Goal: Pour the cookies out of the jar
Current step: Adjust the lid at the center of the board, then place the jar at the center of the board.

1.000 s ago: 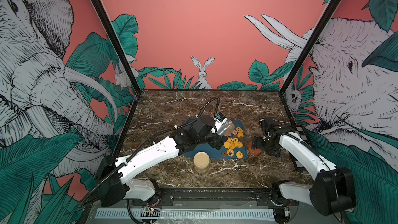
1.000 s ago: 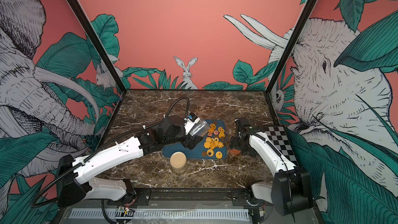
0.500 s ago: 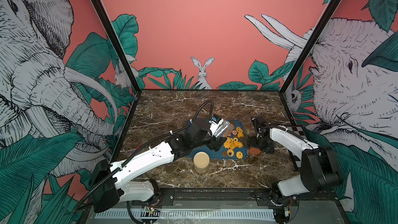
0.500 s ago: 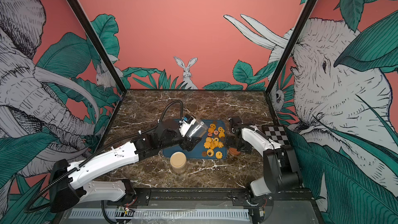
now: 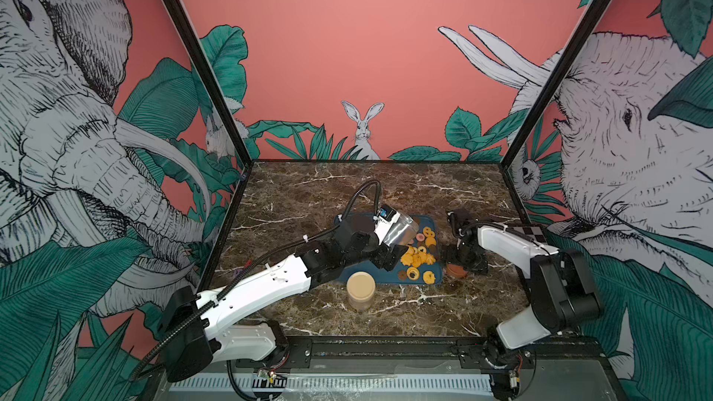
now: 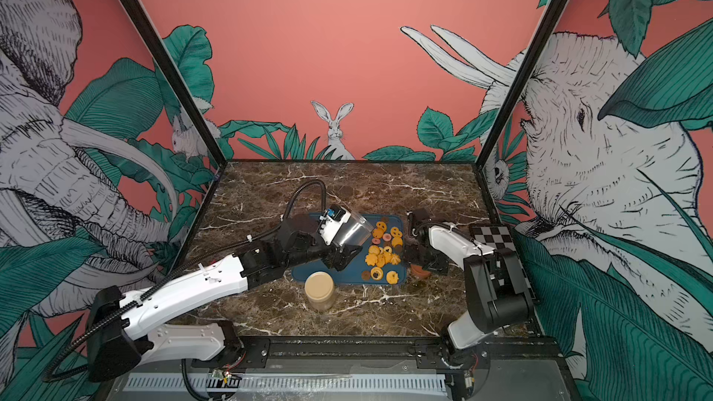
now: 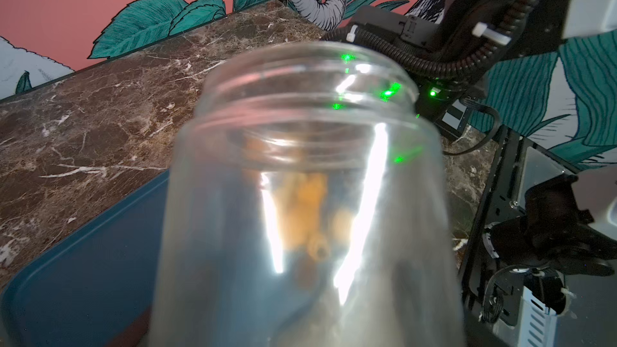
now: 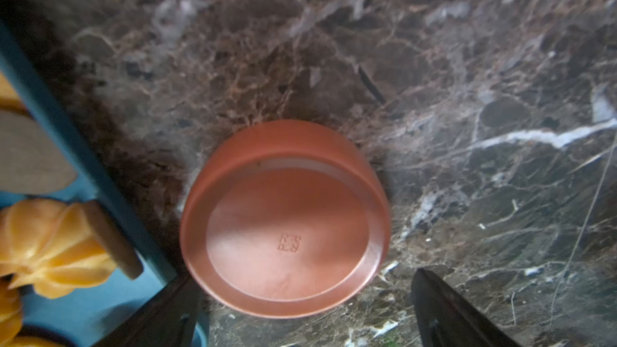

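Note:
My left gripper (image 5: 391,243) (image 6: 339,243) is shut on a clear glass jar (image 5: 401,231) (image 6: 353,231), held tilted with its open mouth toward the right over a blue tray (image 5: 386,277) (image 6: 347,275). The cookies (image 5: 418,258) (image 6: 382,254), mostly orange-yellow with some dark and pink ones, lie scattered on the tray's right half. In the left wrist view the jar (image 7: 307,195) fills the frame and hides the fingers; orange shapes blur through the glass. My right gripper (image 5: 463,260) (image 8: 300,308) hangs open just above a red-brown lid (image 5: 456,271) (image 8: 287,221) on the table.
A second jar with a tan lid (image 5: 360,290) (image 6: 319,290) stands upright just in front of the tray. A checkerboard card (image 6: 492,235) lies at the right wall. Printed walls close in the brown marble table on three sides.
The left arm has barely moved, keeping the jar tilted over the tray. The right arm has reached down a little; its gripper stays by the lid.

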`<action>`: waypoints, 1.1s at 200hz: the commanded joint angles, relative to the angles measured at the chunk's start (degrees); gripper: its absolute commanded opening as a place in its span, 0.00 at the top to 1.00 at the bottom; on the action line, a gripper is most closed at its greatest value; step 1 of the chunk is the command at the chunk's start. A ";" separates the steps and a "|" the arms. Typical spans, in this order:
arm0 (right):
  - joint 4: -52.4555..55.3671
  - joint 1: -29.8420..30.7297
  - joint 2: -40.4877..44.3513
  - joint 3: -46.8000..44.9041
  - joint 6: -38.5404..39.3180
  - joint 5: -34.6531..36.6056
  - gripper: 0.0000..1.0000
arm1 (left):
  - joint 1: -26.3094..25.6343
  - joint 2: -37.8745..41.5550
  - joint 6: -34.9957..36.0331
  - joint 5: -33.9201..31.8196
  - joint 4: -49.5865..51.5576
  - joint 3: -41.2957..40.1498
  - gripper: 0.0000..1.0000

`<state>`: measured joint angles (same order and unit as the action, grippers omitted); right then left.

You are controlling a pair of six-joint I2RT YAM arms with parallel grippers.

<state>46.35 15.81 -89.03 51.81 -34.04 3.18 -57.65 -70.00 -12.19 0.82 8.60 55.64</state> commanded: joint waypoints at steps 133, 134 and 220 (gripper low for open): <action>1.80 -0.40 1.07 1.85 1.20 3.70 0.01 | 0.43 1.98 0.14 1.13 -4.61 -0.12 1.00; 1.98 -0.33 1.42 1.96 1.23 3.69 0.01 | 0.43 2.02 0.14 1.12 -4.67 -0.10 1.00; 3.25 8.33 25.82 14.87 -2.06 -14.93 0.01 | 0.94 1.65 -1.20 3.64 -11.20 -3.25 1.00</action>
<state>52.53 20.64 -65.34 65.10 -34.28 0.14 -57.17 -70.04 -12.32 3.03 4.91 53.19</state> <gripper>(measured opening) 0.992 0.886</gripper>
